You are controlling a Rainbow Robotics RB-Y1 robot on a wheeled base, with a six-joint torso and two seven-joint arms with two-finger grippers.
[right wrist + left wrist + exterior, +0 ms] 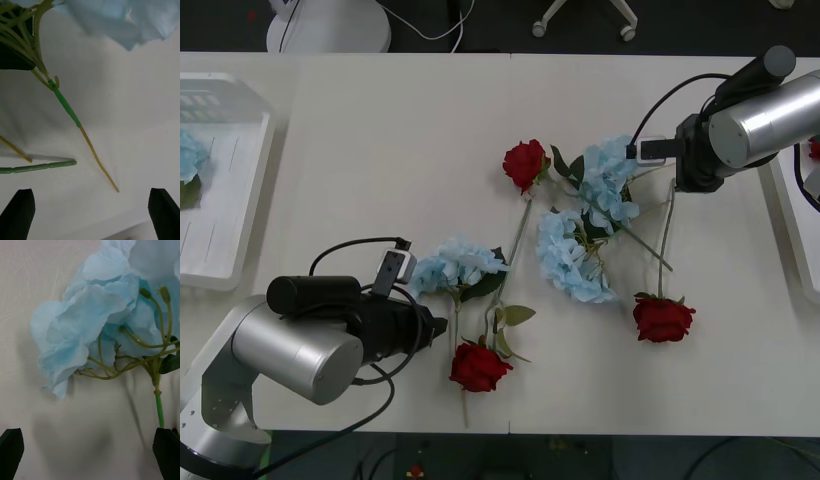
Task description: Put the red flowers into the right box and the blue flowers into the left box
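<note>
The white table [380, 150] carries loose flowers at its centre. Nearest, the left gripper [442, 326] sits low at the front edge, fingers [11, 450] spread wide and empty, just beside a blue flower [460, 265]. Red flowers lie at the front [478, 366], right [664, 318] and centre [525, 162]. Farther back, the right gripper [92, 213] hovers wide open and empty beside two blue clusters [595, 215]. The left box [220, 180] holds one blue cluster [188, 155]; the right box [798, 230] stands at the right edge.

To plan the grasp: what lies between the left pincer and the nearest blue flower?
Bare table; the left wrist view shows the open left pincer just short of the blue flower.
</note>
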